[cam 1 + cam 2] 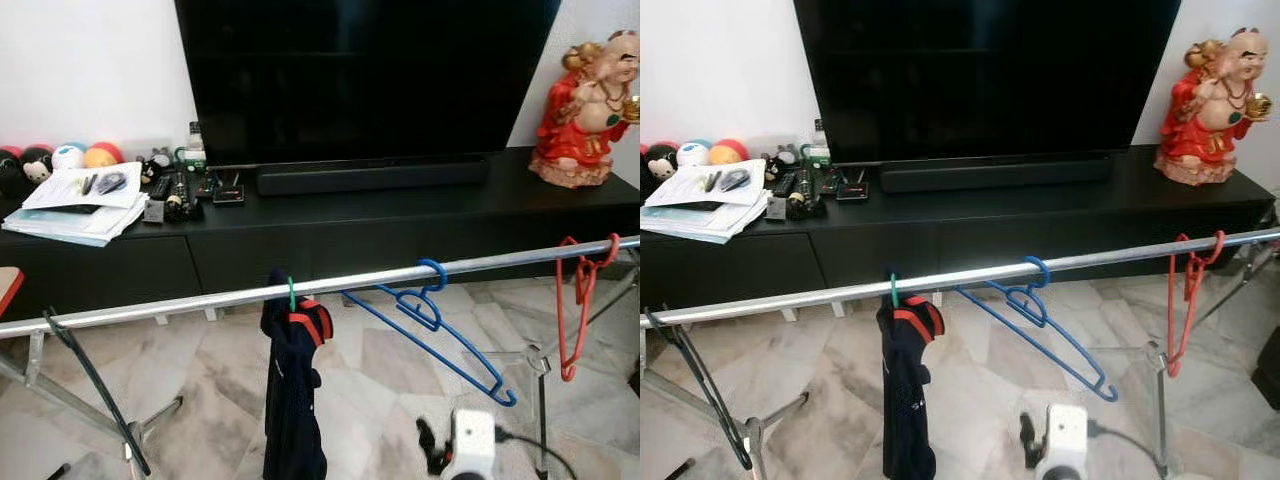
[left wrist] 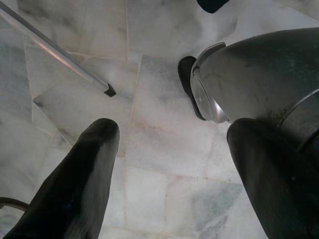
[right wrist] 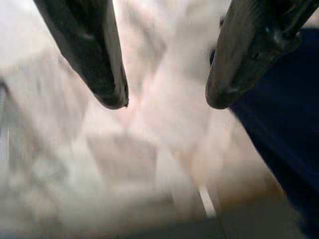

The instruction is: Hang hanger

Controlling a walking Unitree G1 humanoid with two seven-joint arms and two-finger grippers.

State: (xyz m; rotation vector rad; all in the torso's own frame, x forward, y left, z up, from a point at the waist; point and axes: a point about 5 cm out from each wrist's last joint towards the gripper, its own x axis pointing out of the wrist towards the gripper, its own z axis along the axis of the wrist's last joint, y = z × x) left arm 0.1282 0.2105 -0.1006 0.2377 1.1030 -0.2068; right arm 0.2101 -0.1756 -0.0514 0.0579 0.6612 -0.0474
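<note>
A silver clothes rail (image 1: 200, 301) runs across the room in front of me. On it hang a blue hanger (image 1: 430, 318), tilted with one arm pointing down, a red hanger (image 1: 578, 290) at the right end, and a green hook carrying a navy garment (image 1: 293, 390) with red trim. A black hanger (image 1: 90, 385) dangles at the left end. My left gripper (image 2: 174, 132) hangs open over the marble floor, holding nothing. My right gripper (image 3: 167, 99) is open too, above blurred floor with navy cloth (image 3: 284, 129) beside it. Its white wrist camera (image 1: 472, 443) shows low, below the blue hanger.
A long black TV cabinet (image 1: 400, 225) stands behind the rail with a large TV (image 1: 360, 75), a soundbar, papers (image 1: 80, 200), small toys and a red figurine (image 1: 585, 110). The rail's folding legs (image 1: 150, 425) spread on the marble floor. My own grey leg (image 2: 259, 74) is beside the left gripper.
</note>
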